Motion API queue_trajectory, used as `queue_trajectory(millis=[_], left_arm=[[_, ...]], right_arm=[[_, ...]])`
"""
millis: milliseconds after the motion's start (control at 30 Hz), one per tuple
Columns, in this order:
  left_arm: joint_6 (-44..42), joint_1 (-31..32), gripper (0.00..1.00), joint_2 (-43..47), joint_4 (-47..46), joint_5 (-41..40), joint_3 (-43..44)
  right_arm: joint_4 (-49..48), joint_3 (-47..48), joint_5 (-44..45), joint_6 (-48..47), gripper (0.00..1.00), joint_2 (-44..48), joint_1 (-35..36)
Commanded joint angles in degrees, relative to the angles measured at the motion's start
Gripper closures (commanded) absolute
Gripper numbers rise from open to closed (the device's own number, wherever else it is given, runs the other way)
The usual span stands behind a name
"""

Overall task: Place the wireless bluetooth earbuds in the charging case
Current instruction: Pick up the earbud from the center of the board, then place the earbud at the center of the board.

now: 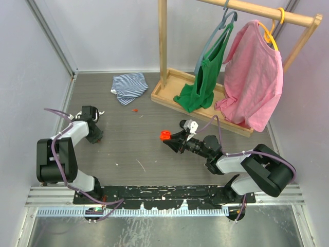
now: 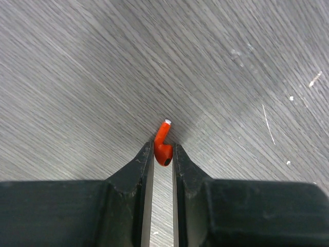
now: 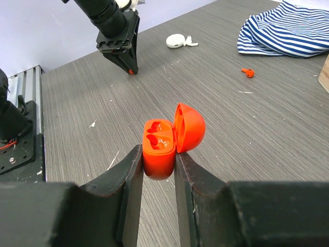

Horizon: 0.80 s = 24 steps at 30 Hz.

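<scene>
Left wrist view: the left gripper (image 2: 163, 153) is closed on an orange earbud (image 2: 162, 149). Its bean-shaped body is pinched between the fingertips, and a short white-tipped stem pokes forward over the tabletop (image 2: 77, 77). The right gripper (image 3: 158, 160) clamps the orange charging case (image 3: 158, 154), lid hinged open, two moulded wells showing. A second orange earbud (image 3: 248, 72) lies well ahead of the right gripper, to its right.

An earbud (image 2: 161, 138) sits between the tips of the left end effector (image 2: 163, 148), down on the counter (image 1: 133, 149). The charging case (image 3: 157, 141) sits between the fingers of the right end effector (image 3: 158, 153), lid up on its right. Beyond the right end effector lie a second earbud (image 3: 248, 72) and, farther, a cloth (image 3: 288, 28). A round case (image 3: 176, 40) lies near the left end effector. The rack (image 1: 162, 46) with hanging garments (image 1: 254, 72) stands beyond the right end effector.
</scene>
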<state>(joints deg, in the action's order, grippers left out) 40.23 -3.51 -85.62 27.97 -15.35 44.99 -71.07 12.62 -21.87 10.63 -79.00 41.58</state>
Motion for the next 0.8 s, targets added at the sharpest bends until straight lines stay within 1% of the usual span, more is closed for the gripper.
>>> queue_trajectory(millis=[0, 133, 367, 467, 767], left_arm=[[-2.42, 0.56, 0.86, 1.21, -0.78, 8.51, 0.93], [-3.96, 4.48, 0.87, 2.63, -0.40, 11.12, 0.89], [-6.40, 16.29, 0.88, 6.06, 0.39, 10.91, 1.69], [-7.38, 22.30, 0.88, 6.65, 0.39, 10.76, 2.47], [-9.51, 37.09, 0.88, 4.71, -0.87, 6.46, 3.18]], right_arm=[[-2.87, 1.64, 1.08, -1.10, 0.99, 1.26, 0.35], [-2.90, 1.59, 1.34, -1.17, 0.99, 1.37, 0.34], [-2.85, 1.11, 2.24, -1.52, 0.99, 2.01, 0.33], [-2.85, 1.09, 2.82, -1.57, 0.99, 1.77, 0.34], [-3.11, 0.52, 4.81, -1.88, 0.99, 2.08, 0.34]])
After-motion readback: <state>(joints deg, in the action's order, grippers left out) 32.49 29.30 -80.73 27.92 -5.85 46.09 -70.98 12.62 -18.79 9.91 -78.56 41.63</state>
